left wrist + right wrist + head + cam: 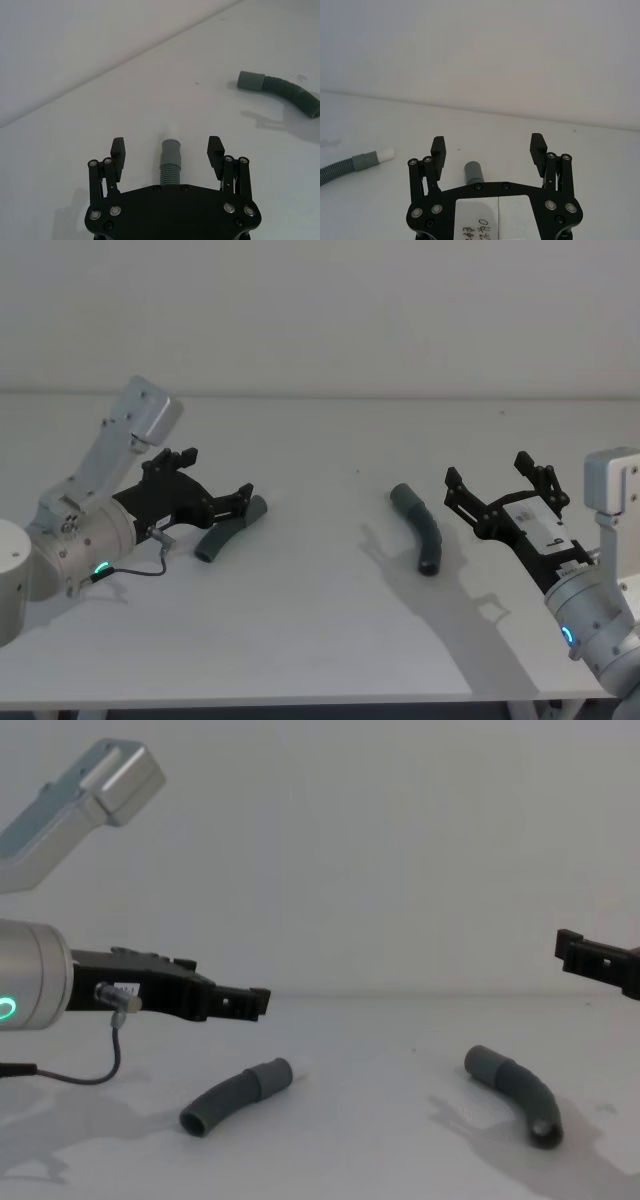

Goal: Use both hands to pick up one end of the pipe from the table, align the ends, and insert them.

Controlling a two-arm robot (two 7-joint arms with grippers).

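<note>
- Pipe: two curved grey pieces lie well apart on the white table [320, 640], neither lifted.
- White-tipped piece [230, 528]: flat on the table beneath my left gripper [218, 476], which hovers above it, spread wide and holding nothing.
- Plain-collared piece [420, 530]: just ahead of my right gripper [487, 470], which is raised off the table, equally wide and empty.
- Risk: if one finger touches first, a curved piece may roll or pivot away.
- Risk: gripping far from the collar would leave the end loose, and the white tip [171, 132] could then meet the other collar askew and jam.
</note>
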